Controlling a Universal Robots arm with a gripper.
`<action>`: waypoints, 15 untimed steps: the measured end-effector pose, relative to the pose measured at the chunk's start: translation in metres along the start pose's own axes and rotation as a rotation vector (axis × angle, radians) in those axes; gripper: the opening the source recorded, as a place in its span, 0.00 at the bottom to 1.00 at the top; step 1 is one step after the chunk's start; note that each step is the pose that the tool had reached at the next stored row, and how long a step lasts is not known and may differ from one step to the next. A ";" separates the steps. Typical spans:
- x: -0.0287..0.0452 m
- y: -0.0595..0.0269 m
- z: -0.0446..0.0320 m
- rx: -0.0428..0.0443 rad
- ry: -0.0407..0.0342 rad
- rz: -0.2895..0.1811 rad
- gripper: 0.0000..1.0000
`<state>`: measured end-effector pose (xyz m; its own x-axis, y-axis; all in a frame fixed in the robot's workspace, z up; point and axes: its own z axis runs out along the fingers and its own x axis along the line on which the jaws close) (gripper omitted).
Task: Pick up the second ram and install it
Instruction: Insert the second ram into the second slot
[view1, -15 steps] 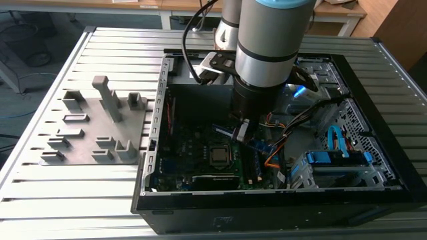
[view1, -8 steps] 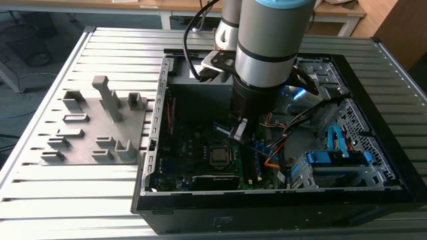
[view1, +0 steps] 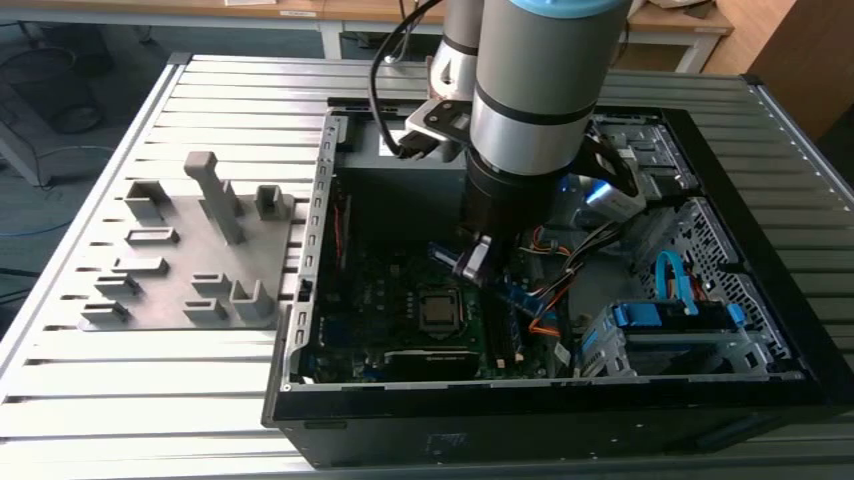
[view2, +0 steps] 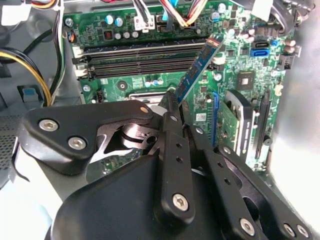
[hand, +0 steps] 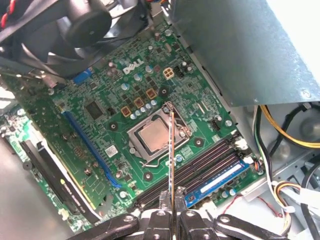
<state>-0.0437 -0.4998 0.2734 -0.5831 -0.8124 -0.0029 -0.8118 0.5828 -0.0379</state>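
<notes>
Your gripper (hand: 172, 200) is clamping the second ram (hand: 172, 150) and holding it above the motherboard (hand: 115, 100); it is not sitting in the memory slots (hand: 200, 166) yet.

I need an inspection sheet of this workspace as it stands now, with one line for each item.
Surface: slatted metal table, open computer case on it.
Job's things: memory stick held above the motherboard, not in a slot; another stick looks seated.
Clutter: grey fixture plate beside the case.
Grippers: gripper shut on the memory stick.
Cables: wire bundles near the board's edge.
Surroundings: desks beyond the table.
</notes>
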 end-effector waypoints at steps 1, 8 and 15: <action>0.0000 0.0000 0.0001 0.0000 0.0003 0.008 0.14; 0.0000 0.0000 0.0004 0.0002 0.0024 0.063 0.14; 0.0000 0.0000 0.0008 0.0004 0.0043 0.115 0.14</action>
<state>-0.0437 -0.4998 0.2726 -0.6727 -0.7399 -0.0030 -0.7393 0.6723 -0.0379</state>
